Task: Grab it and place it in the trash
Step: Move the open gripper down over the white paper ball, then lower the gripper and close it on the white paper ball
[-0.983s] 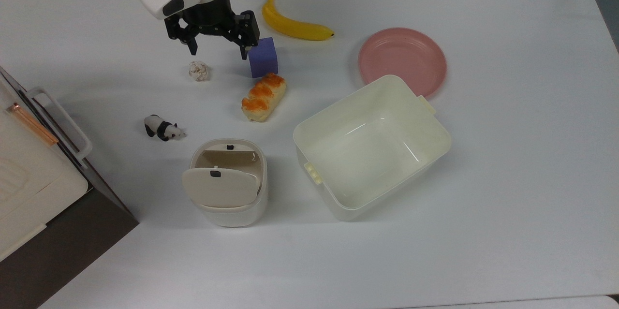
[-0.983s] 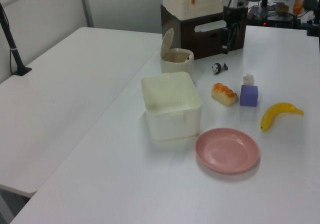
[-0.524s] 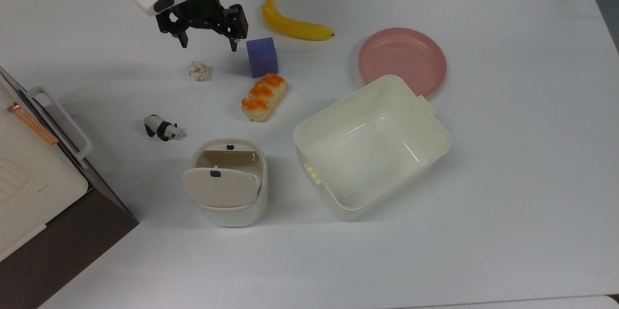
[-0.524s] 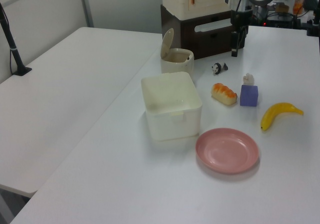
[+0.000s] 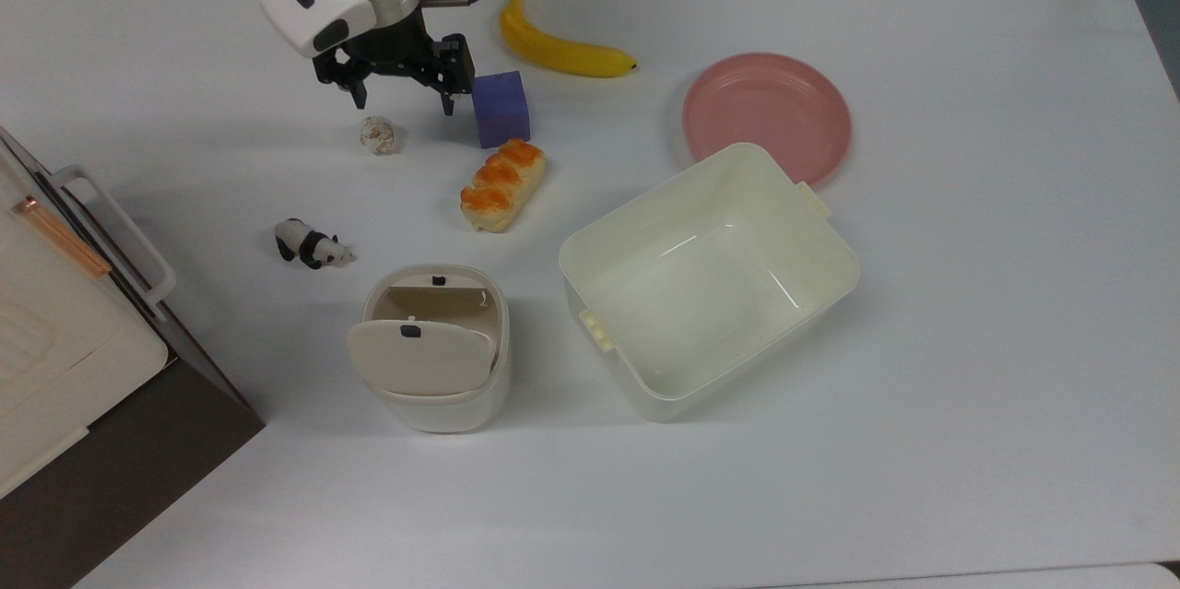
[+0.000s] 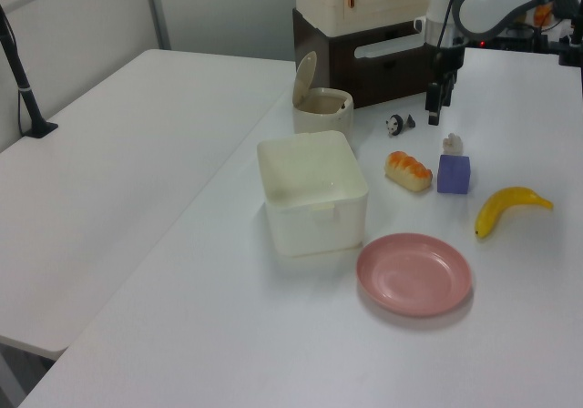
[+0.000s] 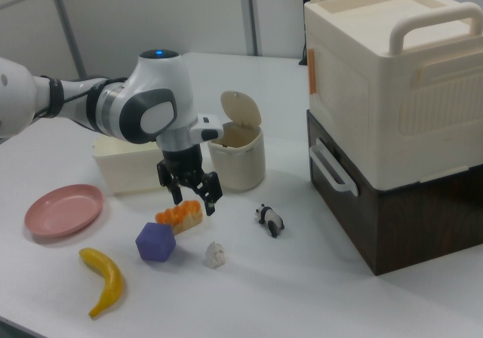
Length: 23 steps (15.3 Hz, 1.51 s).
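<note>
We had the black two-finger claw (image 5: pixel 403 99) spread wide, holding nothing, hanging above the white desk (image 5: pixel 922 386) just beyond the small crumpled ball of off-white paper (image 5: pixel 379 135). In the top view the paper sat just below the claw's midpoint and a touch toward the top view's left, closer to the left fingertip than the right one; the right fingertip was almost against the purple foam cube (image 5: pixel 501 108). In the right view the claw (image 7: pixel 193 197) was clearly still well off the desk, with the paper (image 7: pixel 216 255) lower and toward the right view's right of it. The finger line ran roughly left-right in the top view; the ball is near-round, so we judged no re-orientation needed, just a short shift toward the paper and a straight drop. Main risk we saw: clipping the cube with the right finger on descent. The small cream-beige rounded bin with its flap lid tipped open (image 5: pixel 433 345) sat well apart, straight down the top view from the paper, past the black-and-white panda figurine (image 5: pixel 312 244). Paper was still on the desk, nothing grasped yet; we put the task at the approach stage.
</note>
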Each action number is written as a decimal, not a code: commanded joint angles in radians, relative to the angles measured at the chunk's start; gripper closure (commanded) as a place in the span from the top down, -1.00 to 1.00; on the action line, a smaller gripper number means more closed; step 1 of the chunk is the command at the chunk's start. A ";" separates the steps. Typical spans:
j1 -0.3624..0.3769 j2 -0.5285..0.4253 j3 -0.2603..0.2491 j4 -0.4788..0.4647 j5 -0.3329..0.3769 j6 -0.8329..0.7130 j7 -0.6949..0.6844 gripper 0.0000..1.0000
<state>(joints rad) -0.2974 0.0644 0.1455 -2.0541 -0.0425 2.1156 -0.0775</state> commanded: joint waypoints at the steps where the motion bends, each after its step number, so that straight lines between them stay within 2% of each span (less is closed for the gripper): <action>1: 0.014 -0.038 -0.006 -0.096 -0.031 0.072 -0.018 0.94; 5: 0.001 -0.031 -0.006 -0.121 -0.037 0.098 -0.022 0.94; 11: -0.078 -0.021 -0.006 -0.121 -0.036 0.109 -0.059 0.94; 23: -0.095 0.045 -0.007 -0.120 -0.036 0.153 -0.067 0.86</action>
<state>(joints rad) -0.3916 0.1100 0.1431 -2.1579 -0.0682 2.2357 -0.1298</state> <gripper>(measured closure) 0.062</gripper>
